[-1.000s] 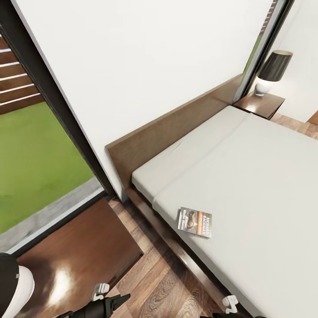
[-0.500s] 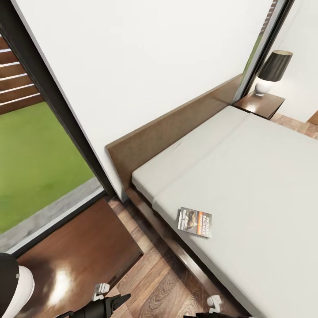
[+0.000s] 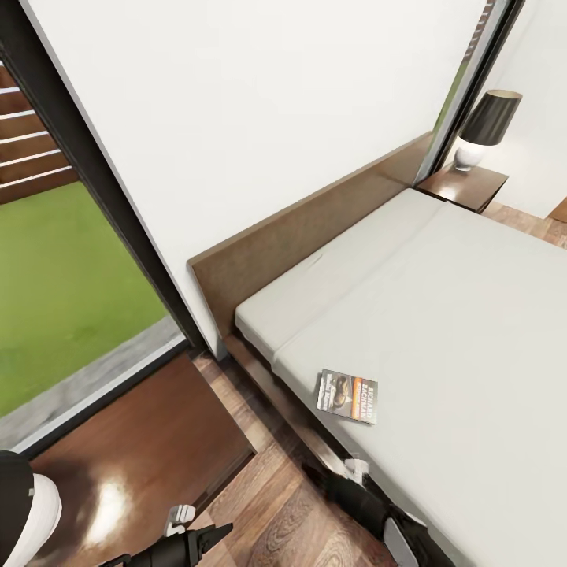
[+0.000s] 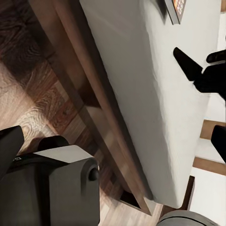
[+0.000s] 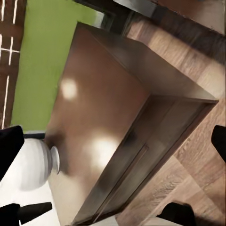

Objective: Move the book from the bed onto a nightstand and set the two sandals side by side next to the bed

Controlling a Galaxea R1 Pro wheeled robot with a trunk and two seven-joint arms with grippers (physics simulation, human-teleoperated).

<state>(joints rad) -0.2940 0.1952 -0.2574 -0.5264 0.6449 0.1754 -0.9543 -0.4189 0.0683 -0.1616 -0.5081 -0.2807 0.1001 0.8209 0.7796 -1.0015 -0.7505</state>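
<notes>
The book (image 3: 347, 396) lies flat near the side edge of the bed (image 3: 472, 331), its orange band facing up; its corner (image 4: 176, 8) shows in the left wrist view too. My right gripper (image 3: 331, 480) reaches in low along the bed frame, just short of the book, with its fingers (image 5: 10, 148) spread wide: open and empty. My left gripper (image 3: 185, 542) hangs open at the picture's lower edge, beside the near nightstand (image 3: 134, 457). A second nightstand (image 3: 463, 187) stands beyond the bed. The sandals are out of view.
A lamp with a white base (image 3: 27, 512) stands on the near nightstand (image 5: 108, 117), and a dark-shaded lamp (image 3: 488, 126) on the far one. A tall window onto grass (image 3: 63, 291) is at the left. A strip of wood floor (image 3: 291, 512) runs between nightstand and bed.
My right arm has come up from the lower edge and moved left along the bed's side, closer to the book. The book and my left gripper have stayed put.
</notes>
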